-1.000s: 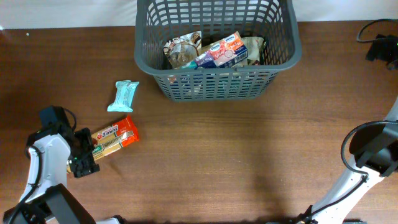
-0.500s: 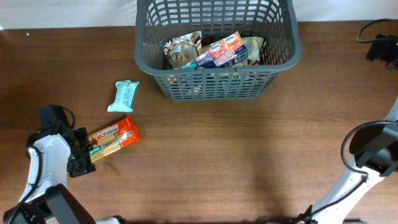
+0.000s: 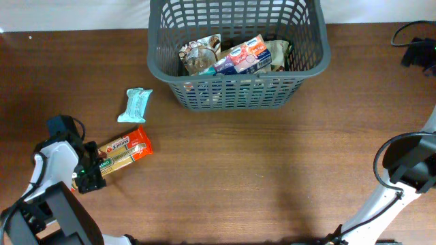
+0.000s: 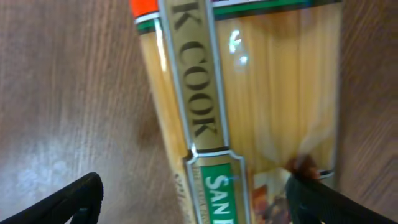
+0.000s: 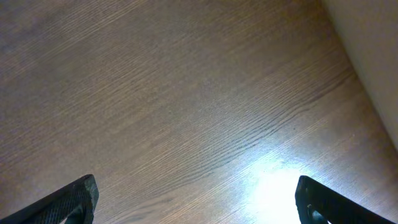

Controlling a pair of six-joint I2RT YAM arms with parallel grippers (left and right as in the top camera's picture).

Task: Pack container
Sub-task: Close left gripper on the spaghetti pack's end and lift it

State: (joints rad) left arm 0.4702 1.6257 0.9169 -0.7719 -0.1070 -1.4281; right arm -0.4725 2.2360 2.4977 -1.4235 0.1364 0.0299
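Far left: left gripper (image 4: 198, 200) splayed open around the end of a glossy, flat spaghetti pack (image 3: 123, 151). Above it, crinkled mint wrapper (image 3: 135, 105). Top centre: dark grey plastic container (image 3: 235, 95), rectangular, round-cornered, lattice-walled, holding snack packs (image 3: 235, 58). Far right: right gripper (image 5: 196, 199) released over woodgrain table (image 5: 186, 93).

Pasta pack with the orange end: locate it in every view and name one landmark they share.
Overhead: the pasta pack lies slanted at lower left, below the pale blue bar, its lower end at the left tool.
Left wrist: it fills the centre, running top to bottom, between the open tool's fingertips.
Right wrist: not in it.
Shared landmark: the brown wood-grain tabletop, visible in all three.
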